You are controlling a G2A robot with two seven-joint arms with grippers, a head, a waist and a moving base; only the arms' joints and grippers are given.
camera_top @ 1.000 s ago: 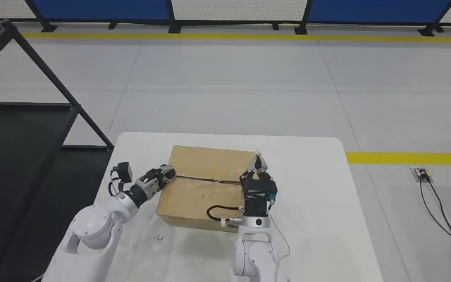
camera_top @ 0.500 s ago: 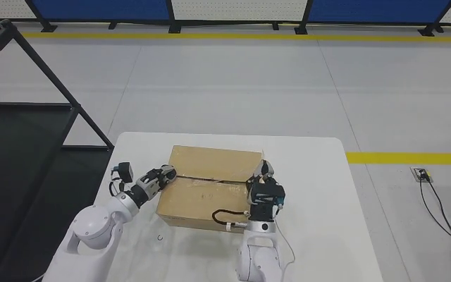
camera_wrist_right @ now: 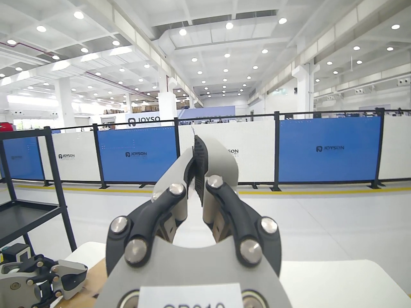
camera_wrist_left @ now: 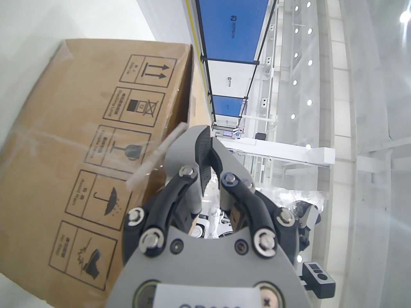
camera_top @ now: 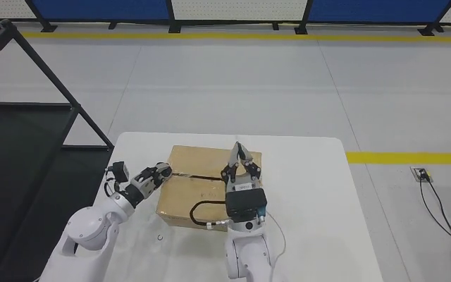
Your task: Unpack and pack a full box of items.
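Right tool (camera_top: 238, 148) raised over box (camera_top: 184, 203), pinched closed, left tool (camera_top: 161, 170) closed at box edge, contents hidden.

large industrial hall: blue partition panels (camera_wrist_right: 327, 153), floor line (camera_top: 225, 35), ceiling lights.

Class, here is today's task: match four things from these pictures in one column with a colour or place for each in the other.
Things:
1 box
2 table
3 left gripper
4 right gripper

Colour or place:
a white
b up above the box top
c brown
d at the box's printed end

Pairs: 1-c, 2-a, 3-d, 4-b
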